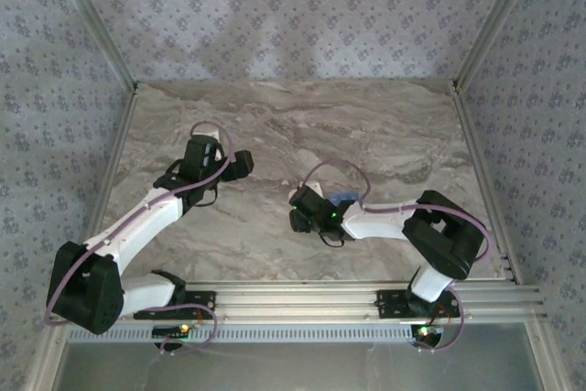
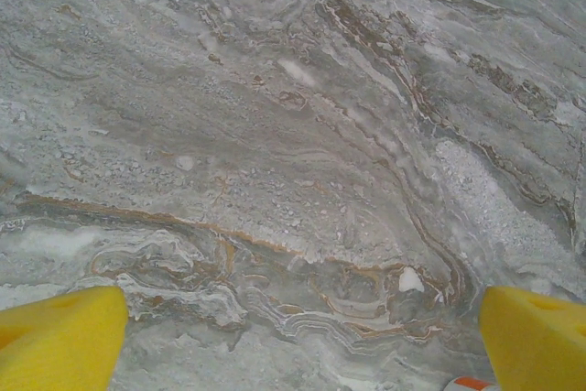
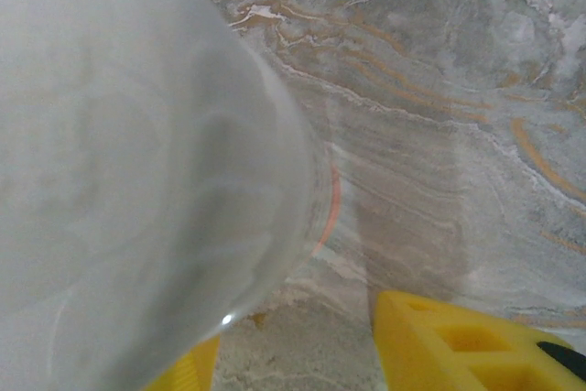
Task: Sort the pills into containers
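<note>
In the top view a corner of the blue pill box [image 1: 345,199], whose compartments are the containers, peeks out from behind my right wrist. The pills are out of view. My right gripper [image 1: 298,217] hangs low over mid-table. In its wrist view a blurred translucent white bottle [image 3: 137,162] with an orange rim covers the left finger, and bare table separates it from the right finger [image 3: 449,341], so the right gripper [image 3: 298,327] is open around it. My left gripper [image 1: 240,164] [image 2: 302,309] is wide open over bare marble.
The marble table [image 1: 366,125] is fenced by metal rails [image 1: 476,144] on the left and right and patterned walls behind. A small white-and-orange bit [image 2: 472,384] shows at the bottom edge of the left wrist view, next to the right finger.
</note>
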`<act>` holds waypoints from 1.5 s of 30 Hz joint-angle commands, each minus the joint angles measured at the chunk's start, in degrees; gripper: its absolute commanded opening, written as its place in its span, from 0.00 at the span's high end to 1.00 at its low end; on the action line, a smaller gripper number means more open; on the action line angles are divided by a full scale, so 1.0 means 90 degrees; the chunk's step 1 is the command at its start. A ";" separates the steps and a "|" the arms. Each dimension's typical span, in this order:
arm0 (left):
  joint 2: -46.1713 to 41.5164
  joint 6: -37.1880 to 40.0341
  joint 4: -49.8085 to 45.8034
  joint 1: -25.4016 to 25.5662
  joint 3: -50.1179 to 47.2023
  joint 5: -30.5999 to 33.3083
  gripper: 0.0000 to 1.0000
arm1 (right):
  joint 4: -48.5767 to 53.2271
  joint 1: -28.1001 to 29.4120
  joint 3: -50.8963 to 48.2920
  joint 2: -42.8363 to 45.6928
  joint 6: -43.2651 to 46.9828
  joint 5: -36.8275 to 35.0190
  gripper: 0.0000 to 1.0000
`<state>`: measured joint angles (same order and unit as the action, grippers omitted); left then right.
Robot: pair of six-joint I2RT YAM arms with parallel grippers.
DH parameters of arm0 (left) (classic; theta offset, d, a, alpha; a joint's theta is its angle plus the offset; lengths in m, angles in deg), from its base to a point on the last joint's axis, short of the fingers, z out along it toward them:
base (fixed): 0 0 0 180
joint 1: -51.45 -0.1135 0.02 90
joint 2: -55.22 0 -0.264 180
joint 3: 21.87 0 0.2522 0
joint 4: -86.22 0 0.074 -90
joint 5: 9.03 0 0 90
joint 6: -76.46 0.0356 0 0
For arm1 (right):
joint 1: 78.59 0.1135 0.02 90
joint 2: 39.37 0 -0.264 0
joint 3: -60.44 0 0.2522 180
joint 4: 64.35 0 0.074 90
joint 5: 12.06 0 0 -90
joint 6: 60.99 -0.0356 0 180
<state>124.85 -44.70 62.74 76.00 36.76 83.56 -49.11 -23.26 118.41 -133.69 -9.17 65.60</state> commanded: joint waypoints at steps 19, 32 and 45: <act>0.0046 -0.0005 0.0166 0.0045 0.0035 -0.0294 0.02 | -0.0453 -0.0787 0.1142 -0.1217 0.0108 0.0140 0.56; 0.0086 -0.0093 0.0370 0.0045 -0.0033 -0.0458 0.02 | -0.0232 -0.1558 0.2537 -0.2223 0.0511 0.0343 0.56; 0.0037 -0.0109 0.0474 0.0045 -0.0072 -0.0484 0.02 | -0.0117 -0.1646 0.2736 -0.1970 0.0510 0.1006 0.39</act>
<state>125.52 -45.11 65.61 76.00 36.65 80.13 -50.56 -37.59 144.14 -154.11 -4.53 73.47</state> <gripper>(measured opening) 0.981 0.598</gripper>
